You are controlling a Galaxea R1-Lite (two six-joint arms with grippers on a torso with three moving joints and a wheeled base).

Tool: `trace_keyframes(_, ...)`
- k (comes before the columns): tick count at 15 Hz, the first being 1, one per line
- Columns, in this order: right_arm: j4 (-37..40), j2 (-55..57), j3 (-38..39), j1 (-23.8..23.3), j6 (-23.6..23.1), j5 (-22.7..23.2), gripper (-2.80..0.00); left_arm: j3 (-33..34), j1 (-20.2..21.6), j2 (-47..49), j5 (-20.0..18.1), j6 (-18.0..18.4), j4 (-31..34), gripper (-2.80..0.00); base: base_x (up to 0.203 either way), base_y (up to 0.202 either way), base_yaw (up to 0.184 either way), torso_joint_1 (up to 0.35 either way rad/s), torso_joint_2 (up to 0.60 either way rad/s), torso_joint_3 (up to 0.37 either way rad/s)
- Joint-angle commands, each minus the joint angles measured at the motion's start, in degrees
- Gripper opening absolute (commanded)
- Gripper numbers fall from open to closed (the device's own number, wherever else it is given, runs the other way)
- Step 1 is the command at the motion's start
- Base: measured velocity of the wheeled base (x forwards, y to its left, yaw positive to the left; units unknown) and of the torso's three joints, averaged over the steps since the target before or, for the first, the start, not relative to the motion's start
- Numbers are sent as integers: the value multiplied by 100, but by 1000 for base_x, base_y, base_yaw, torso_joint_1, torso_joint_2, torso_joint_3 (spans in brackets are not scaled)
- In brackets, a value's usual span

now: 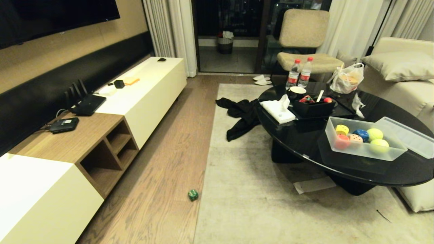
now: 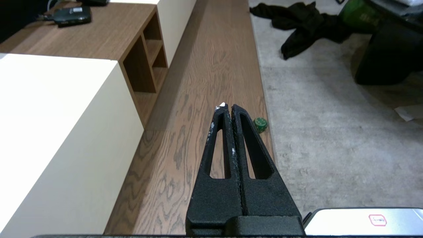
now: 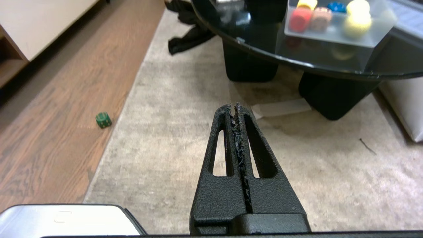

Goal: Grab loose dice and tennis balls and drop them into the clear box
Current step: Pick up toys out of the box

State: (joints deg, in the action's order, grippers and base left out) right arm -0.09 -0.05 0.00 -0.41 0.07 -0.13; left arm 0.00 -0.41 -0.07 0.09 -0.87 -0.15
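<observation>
A green die (image 1: 193,195) lies alone on the wood floor beside the rug's edge; it also shows as the green die (image 2: 260,124) and the green die (image 3: 103,120). The clear box (image 1: 329,135) stands on the black round table and holds yellow, red, tan and blue dice (image 1: 342,129) and two tennis balls (image 1: 374,134). Its lid (image 1: 408,135) lies to its right. My left gripper (image 2: 229,106) hangs shut and empty above the floor, short of the green die. My right gripper (image 3: 233,106) is shut and empty over the rug. Neither arm shows in the head view.
The black table (image 1: 298,135) rests on dark legs, with a tissue box, a black box, a mug and bottles on it. A dark garment (image 1: 242,115) lies on the rug (image 1: 257,189). A low TV cabinet (image 1: 101,128) runs along the left. A sofa (image 1: 403,81) stands right.
</observation>
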Motion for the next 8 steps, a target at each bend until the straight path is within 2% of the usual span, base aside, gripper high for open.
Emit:
trace_keyframes(1,0,5,0,-2,1,2,-280,0,-2,7,-1,-9,-2,-280,0,0,0,2,0,-215)
trace_keyframes(8,1,5,0,-2,1,3,-280,0,-2,7,-1,-9,-2,-280,0,0,0,3,1,-199)
